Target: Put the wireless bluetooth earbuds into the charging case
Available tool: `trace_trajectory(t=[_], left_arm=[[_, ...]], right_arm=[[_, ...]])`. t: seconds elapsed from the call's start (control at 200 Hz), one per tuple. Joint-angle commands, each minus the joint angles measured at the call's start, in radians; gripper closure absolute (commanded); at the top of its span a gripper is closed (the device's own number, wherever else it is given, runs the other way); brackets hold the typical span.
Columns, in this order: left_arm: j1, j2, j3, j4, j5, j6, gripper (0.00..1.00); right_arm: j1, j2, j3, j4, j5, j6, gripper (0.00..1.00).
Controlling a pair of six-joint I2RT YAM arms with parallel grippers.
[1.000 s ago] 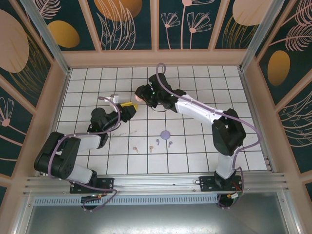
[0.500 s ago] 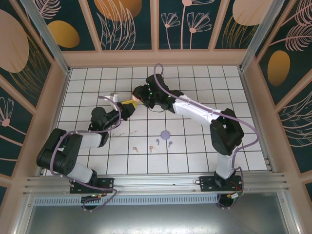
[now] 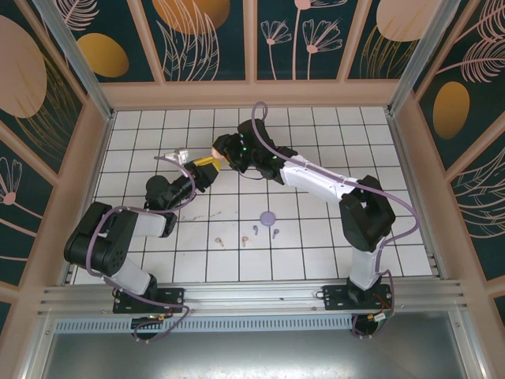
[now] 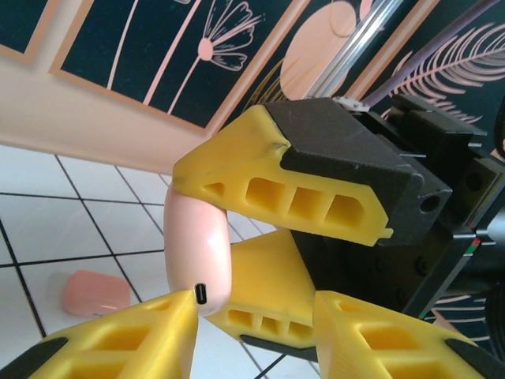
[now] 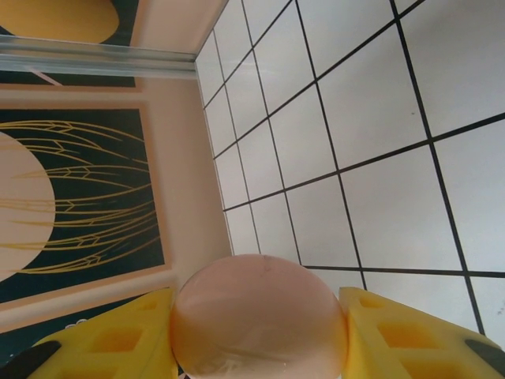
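Top external view, starting at the near edge: four tiny earbuds [image 3: 245, 241] lie loose on the white tiled table [image 3: 316, 253] in a short row, two peach-toned to the left and two purple to the right. A round purple piece [image 3: 268, 216] sits just beyond them. Farther out, both arms meet nose to nose over the middle tiles, well apart from those earbuds. From up here, what sits between them is too small to read.

Left wrist view fills that in. The right gripper [image 4: 237, 237] pinches a glossy pink case [image 4: 197, 253] held upright, its charging port facing the lens. The left gripper [image 4: 254, 304] has its yellow fingers spread, one fingertip [image 4: 177, 308] right at the case's lower end. Beyond it, the pink case's reflection shows on the tiles.

Right wrist view shows the clamp itself: the right gripper [image 5: 260, 324] has a pad on either flank of the pink case [image 5: 260, 312], with bare tiles and the patterned wall [image 5: 79, 197] beyond.
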Motion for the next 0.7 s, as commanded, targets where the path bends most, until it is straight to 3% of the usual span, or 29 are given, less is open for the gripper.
trace_trajectory(t=[0.0, 0.205, 0.35, 0.696], left_arm=[[-0.012, 0.023, 0.037, 0.167, 0.074, -0.048, 0.57], [-0.011, 0.069, 0.064, 0.251, 0.093, -0.099, 0.62], [-0.012, 0.094, 0.081, 0.272, 0.098, -0.11, 0.55], [-0.011, 0.102, 0.081, 0.183, 0.025, -0.031, 0.5]], right_arm=[[0.026, -0.044, -0.016, 0.036, -0.073, 0.015, 0.59], [0.023, -0.058, -0.037, 0.061, -0.093, 0.032, 0.59], [0.023, -0.064, -0.05, 0.082, -0.115, 0.045, 0.58], [0.021, -0.104, -0.084, 0.085, -0.101, 0.036, 0.58]])
